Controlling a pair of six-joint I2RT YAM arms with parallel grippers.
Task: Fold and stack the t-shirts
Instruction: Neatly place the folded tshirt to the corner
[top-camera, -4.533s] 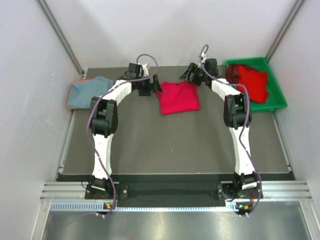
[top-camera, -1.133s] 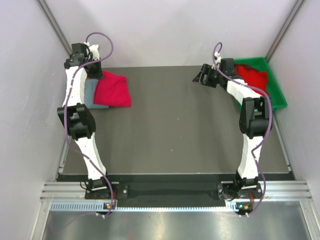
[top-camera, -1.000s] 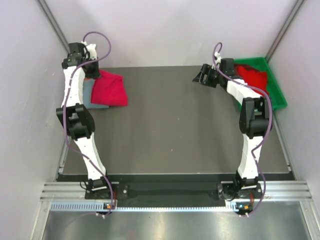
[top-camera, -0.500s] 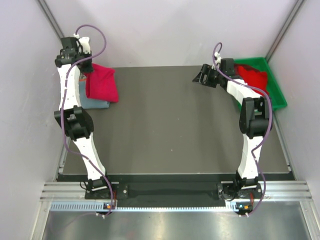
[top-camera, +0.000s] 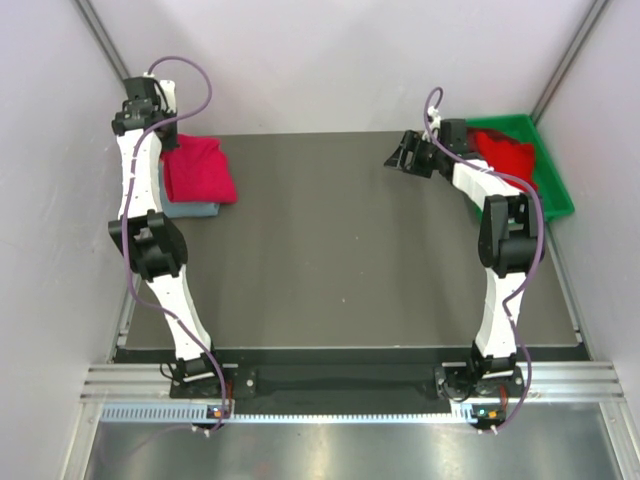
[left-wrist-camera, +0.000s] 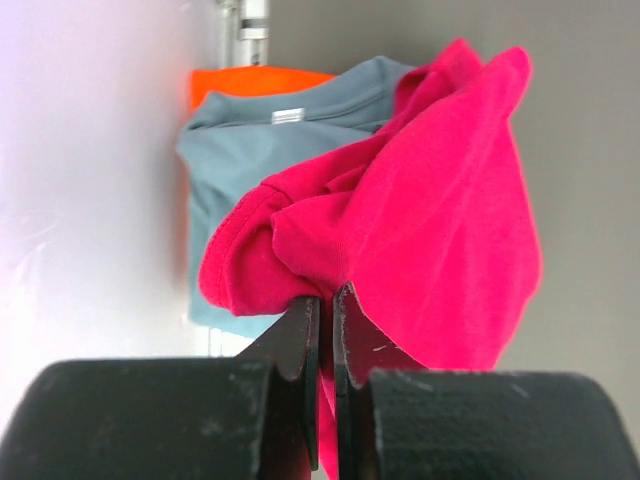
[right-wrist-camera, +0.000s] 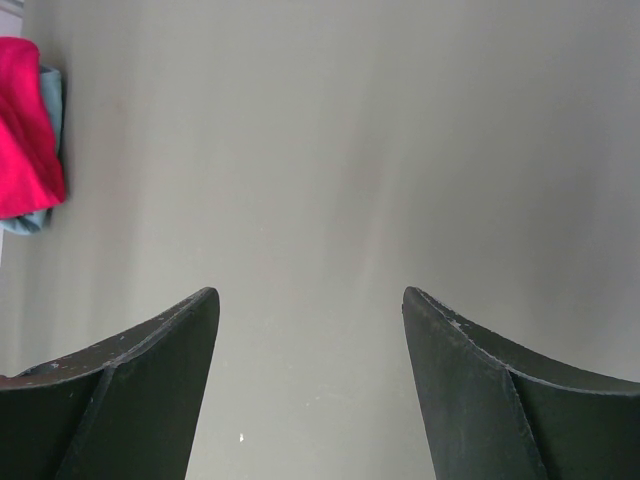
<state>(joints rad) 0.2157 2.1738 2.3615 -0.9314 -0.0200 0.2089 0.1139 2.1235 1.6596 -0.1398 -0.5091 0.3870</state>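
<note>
I read the L claw (left-wrist-camera: 325, 298) as pinched tight on the edge of the bright red t-shirt (left-wrist-camera: 430, 230), far-left corner of the tabletop (top-camera: 340, 260). Shirt drapes over the folded grey-blue t-shirt (left-wrist-camera: 250, 150) lying flat there. R claw (right-wrist-camera: 308, 296) is spread wide w/ nothing in it, hovering far right near the green bin (top-camera: 556, 195). More red t-shirts (top-camera: 508, 160) are heaped inside.

Red t-shirt (left-wrist-camera: 430, 210), grey-blue t-shirt (left-wrist-camera: 240, 150)
</note>
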